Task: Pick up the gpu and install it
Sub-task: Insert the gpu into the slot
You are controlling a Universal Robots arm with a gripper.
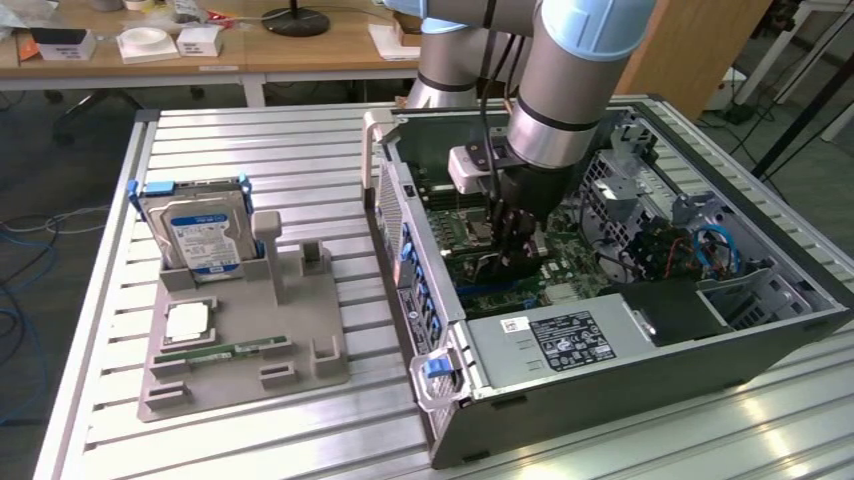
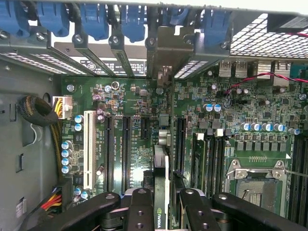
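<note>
My gripper (image 1: 514, 248) reaches down into the open computer case (image 1: 747, 340), just above the green motherboard (image 1: 561, 285). In the wrist view its black fingers (image 2: 139, 209) are shut on the gpu (image 2: 161, 166), a slim card seen edge-on with a small logo near the grip. The card stands upright between two black expansion slots (image 2: 126, 144), and its far end meets the metal bracket area (image 2: 166, 53) at the case's rear wall. Whether its lower edge sits in a slot is hidden. In the exterior view the arm covers most of the card.
A grey fixture (image 1: 247, 340) on the slatted table holds a silver hard drive (image 1: 203, 238) with a blue-white label, a green RAM stick (image 1: 220, 352) and a square chip (image 1: 184, 320). The power supply (image 1: 561, 340) fills the case's near end. Blue latches (image 2: 91, 19) line the rear slots.
</note>
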